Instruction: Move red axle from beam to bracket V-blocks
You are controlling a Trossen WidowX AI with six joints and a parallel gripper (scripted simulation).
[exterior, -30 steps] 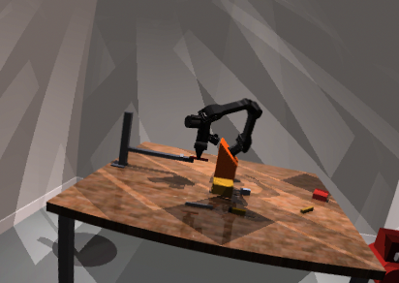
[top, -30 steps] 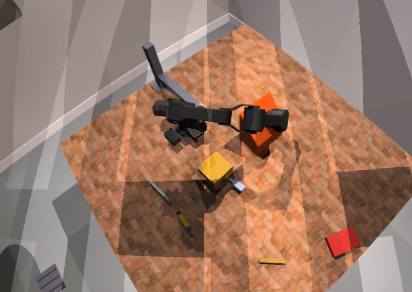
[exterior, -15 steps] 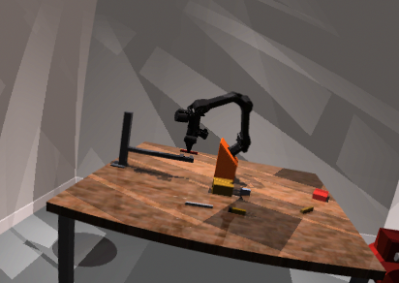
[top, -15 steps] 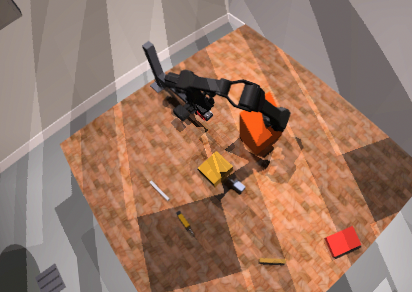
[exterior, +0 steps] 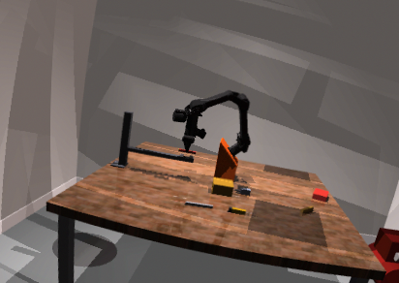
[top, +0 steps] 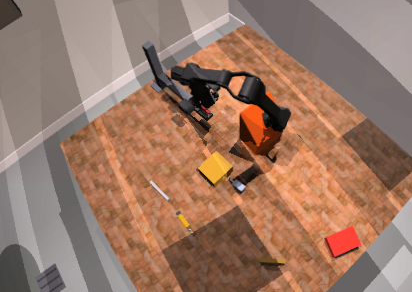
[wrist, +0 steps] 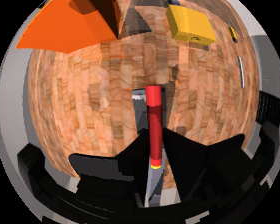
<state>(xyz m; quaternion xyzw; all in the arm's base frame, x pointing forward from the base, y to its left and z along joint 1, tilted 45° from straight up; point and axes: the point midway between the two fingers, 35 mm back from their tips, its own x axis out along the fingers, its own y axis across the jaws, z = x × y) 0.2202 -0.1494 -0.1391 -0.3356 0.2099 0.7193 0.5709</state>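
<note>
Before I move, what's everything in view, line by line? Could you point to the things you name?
Table [top: 305, 197] [exterior: 160, 210] [wrist: 71, 95]: 1, brown, beneath
Red axle [top: 205, 110] [exterior: 188, 151] [wrist: 155, 125]: 1, red, in pincer above bracket's arm
Bracket [top: 151, 57] [exterior: 127, 138] [wrist: 141, 112]: 1, dark grey, far side
Wedge [top: 254, 129] [exterior: 224, 164] [wrist: 71, 32]: 1, orange, near arm's base
Yellow block [top: 215, 168] [exterior: 223, 186] [wrist: 191, 25]: 1, yellow, mid-table
Hammer-like tool [top: 245, 178] [exterior: 245, 191]: 1, dark/grey, beside block
Bar [top: 159, 190] [exterior: 199, 204] [wrist: 241, 72]: 1, pale grey, front
Small tool [top: 184, 220] [exterior: 237, 210] [wrist: 233, 34]: 1, yellow, near bar
Strip [top: 272, 262] [exterior: 308, 210]: 1, yellowish, near red block
Red block [top: 343, 241] [exterior: 320, 195]: 1, red, corner
Arm [top: 212, 76] [exterior: 213, 100]: 1, black, overhead
Pincer [top: 205, 109] [exterior: 187, 150] [wrist: 155, 132]: 1, black, shut on axle
</note>
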